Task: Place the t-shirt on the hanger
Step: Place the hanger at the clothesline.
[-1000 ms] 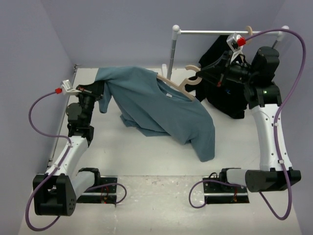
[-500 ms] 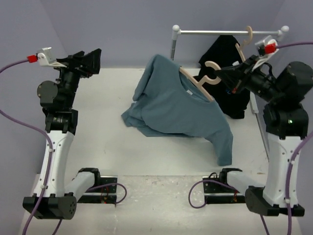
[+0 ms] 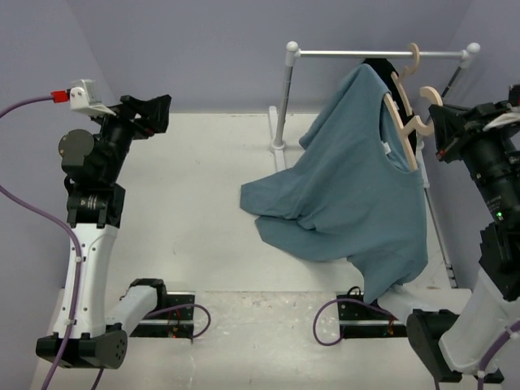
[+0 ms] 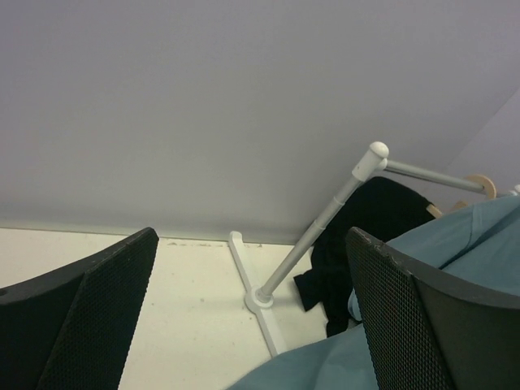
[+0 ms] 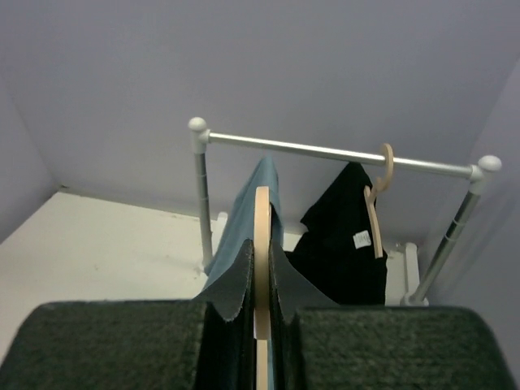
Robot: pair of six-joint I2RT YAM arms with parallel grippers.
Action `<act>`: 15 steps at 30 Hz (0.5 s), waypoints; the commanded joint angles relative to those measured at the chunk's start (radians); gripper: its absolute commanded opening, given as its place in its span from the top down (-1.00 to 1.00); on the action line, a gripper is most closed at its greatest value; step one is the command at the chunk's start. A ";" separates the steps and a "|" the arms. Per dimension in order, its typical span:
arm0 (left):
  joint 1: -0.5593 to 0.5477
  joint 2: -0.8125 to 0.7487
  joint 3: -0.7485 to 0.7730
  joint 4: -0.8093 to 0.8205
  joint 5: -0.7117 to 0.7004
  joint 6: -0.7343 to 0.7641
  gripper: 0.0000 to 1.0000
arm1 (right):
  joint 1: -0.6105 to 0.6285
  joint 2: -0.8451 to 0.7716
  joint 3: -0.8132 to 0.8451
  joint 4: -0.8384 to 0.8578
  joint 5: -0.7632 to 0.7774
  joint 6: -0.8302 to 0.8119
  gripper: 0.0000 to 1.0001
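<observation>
The slate-blue t-shirt (image 3: 349,187) hangs over the beige hanger (image 3: 400,122). One end of the shirt trails onto the table at the left and another drops toward the front edge. My right gripper (image 3: 439,122) is shut on the hanger, holding it up just in front of the rail. In the right wrist view the hanger (image 5: 262,236) stands edge-on, pinched between the fingers of the right gripper (image 5: 262,301), with the t-shirt (image 5: 244,219) draped behind. My left gripper (image 3: 154,110) is raised at the far left, open and empty. The left wrist view shows the left gripper (image 4: 252,325) apart from the t-shirt (image 4: 479,236).
A white clothes rail (image 3: 378,54) on two posts stands at the back right. A second beige hanger (image 3: 413,58) hooked on it carries a black garment (image 5: 341,236). The left post (image 4: 321,223) meets a white foot on the table. Purple walls close in the sides.
My left gripper let go of the shirt, opened and rose at the far left. My right arm lifted the hanger with the shirt up and rightward toward the rail.
</observation>
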 commanded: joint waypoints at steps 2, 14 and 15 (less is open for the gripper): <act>0.007 -0.026 -0.068 -0.006 0.087 0.033 -1.00 | -0.005 0.144 -0.032 -0.002 0.005 -0.027 1.00; 0.007 -0.056 -0.208 -0.038 0.163 0.099 -1.00 | -0.003 0.406 -0.192 0.548 0.031 0.066 1.00; 0.007 -0.063 -0.210 -0.060 0.161 0.119 -1.00 | -0.003 0.431 -0.183 0.581 0.043 0.065 1.00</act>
